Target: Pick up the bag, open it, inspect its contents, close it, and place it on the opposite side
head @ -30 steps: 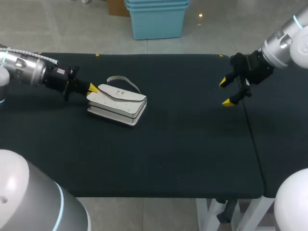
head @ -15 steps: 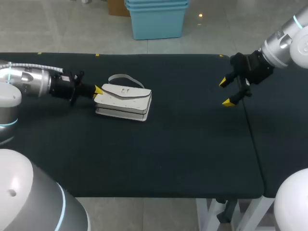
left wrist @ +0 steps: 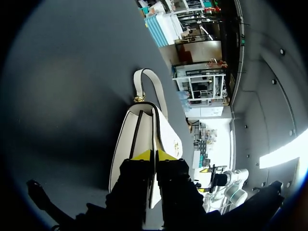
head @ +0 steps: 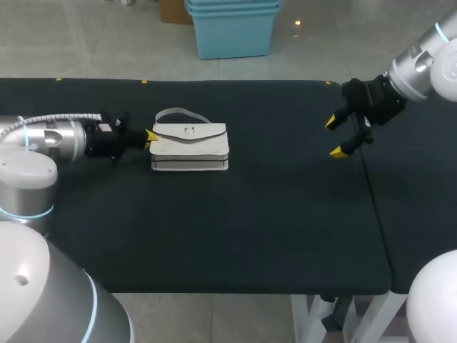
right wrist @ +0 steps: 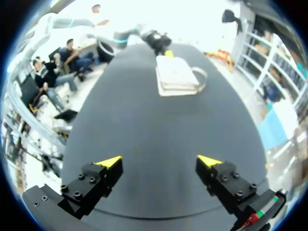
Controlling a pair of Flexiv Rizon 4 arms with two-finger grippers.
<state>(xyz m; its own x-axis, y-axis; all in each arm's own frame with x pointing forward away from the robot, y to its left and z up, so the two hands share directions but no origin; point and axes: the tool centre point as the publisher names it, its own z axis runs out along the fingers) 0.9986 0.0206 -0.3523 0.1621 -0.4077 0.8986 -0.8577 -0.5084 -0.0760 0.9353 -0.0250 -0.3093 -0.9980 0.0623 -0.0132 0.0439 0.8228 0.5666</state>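
Left wrist view: the left pincer stands narrow, its yellow tips pinching a thin edge of the white bag from both sides. Beyond the tips the bag lies flat on the dark surface, with its pale strap looping out along the bag's far side. Well apart from the bag, past its other end, the right pincer hangs above the surface with its fingers spread wide.

bag: white, smooth leather-like (slight sheen) | strap ring: gold metal | table: dark, matt, cloth-like
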